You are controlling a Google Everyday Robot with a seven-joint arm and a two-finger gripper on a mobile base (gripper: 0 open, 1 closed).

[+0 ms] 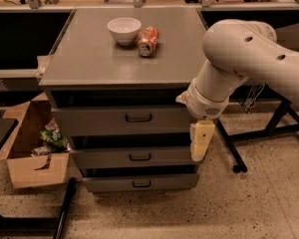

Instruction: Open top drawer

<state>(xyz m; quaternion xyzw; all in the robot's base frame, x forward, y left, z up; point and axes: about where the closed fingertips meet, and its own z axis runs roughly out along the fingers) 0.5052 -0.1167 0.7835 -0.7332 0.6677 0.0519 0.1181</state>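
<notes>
The top drawer (94, 121) is the highest and tallest of three grey metal drawers in a cabinet, with a small dark bar handle (138, 118) at its centre. Its front stands shut, in line with the frame. My gripper (200, 142) hangs pointing down from the white arm (239, 54) at the cabinet's front right corner. It is level with the gap between the top and middle drawers, to the right of the handle and apart from it. The two shorter drawers, middle (104, 158) and bottom (109, 184), sit below.
A white bowl (124, 30) and a tipped red can (148, 40) lie on the cabinet top (89, 63). An open cardboard box (32, 156) with rubbish stands on the floor at left. Black table legs (236, 158) stand right of the cabinet, and a black bar (65, 208) lies at lower left.
</notes>
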